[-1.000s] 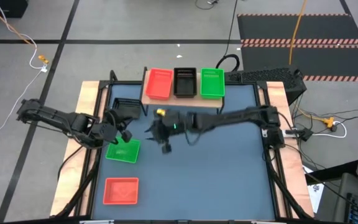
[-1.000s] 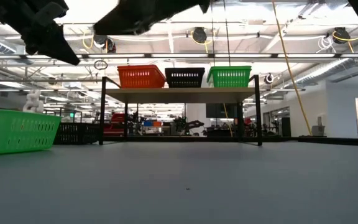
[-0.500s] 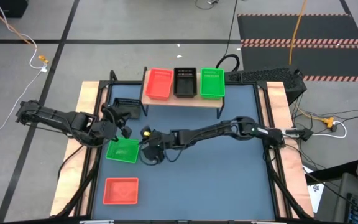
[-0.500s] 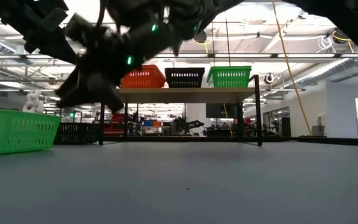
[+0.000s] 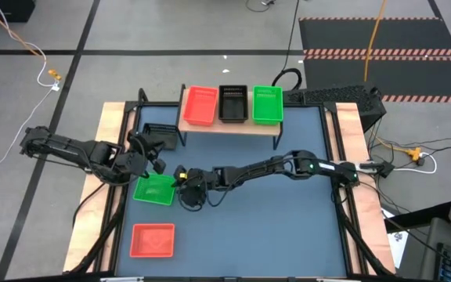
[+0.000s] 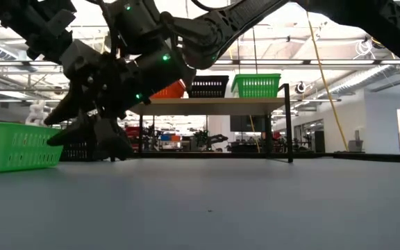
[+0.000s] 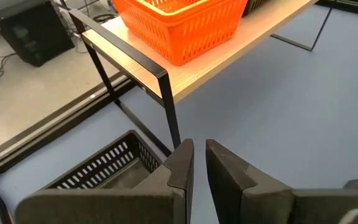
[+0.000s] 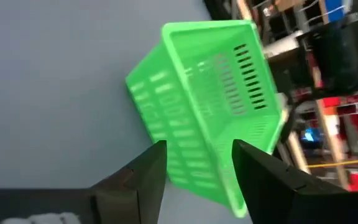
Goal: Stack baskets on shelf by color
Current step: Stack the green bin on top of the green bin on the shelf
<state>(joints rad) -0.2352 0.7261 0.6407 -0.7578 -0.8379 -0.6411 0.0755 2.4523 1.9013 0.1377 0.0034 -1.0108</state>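
Observation:
The shelf [image 5: 229, 125] stands at the table's far side and carries a red basket [image 5: 200, 105], a black basket [image 5: 233, 103] and a green basket [image 5: 267, 104] in a row. On the table lie a green basket [image 5: 153, 189], a red basket [image 5: 153, 240] and a black basket [image 5: 156, 135] beside the shelf's left leg. My right gripper [image 5: 185, 194] is open, low at the green table basket's right side; in its wrist view [image 8: 199, 144] the fingers stand on either side of that basket's [image 8: 210, 87] near wall. My left gripper [image 5: 149, 157], shut, hovers between the black and green table baskets.
Wooden rails [image 5: 112, 141] border the blue table on the left and right. The shelf's thin black legs [image 7: 166, 106] stand close to the black table basket [image 7: 98, 168]. Open blue surface [image 5: 272, 227] lies to the right of the green and red table baskets.
My right gripper has travelled from below the shelf's front toward the table's left and near edge, and has come down beside the green table basket's right side. The baskets have stayed where they were.

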